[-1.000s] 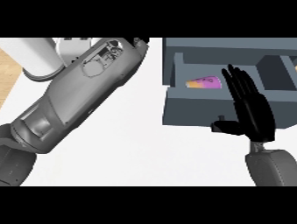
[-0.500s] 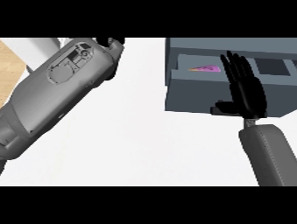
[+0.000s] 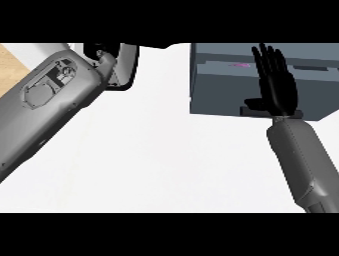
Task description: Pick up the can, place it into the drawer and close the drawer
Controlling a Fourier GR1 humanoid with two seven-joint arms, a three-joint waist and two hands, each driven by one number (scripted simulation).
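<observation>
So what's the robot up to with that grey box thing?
It is shutting a drawer. The right hand lies flat against the drawer's grey front, fingers straight, and only a thin gap remains, with a sliver of the pink can showing inside. The left hand is up near the top edge, mostly cut off by it, holding nothing visible.

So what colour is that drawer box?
Blue-grey, seen in the head view: the drawer, with the right hand flat against it.
</observation>
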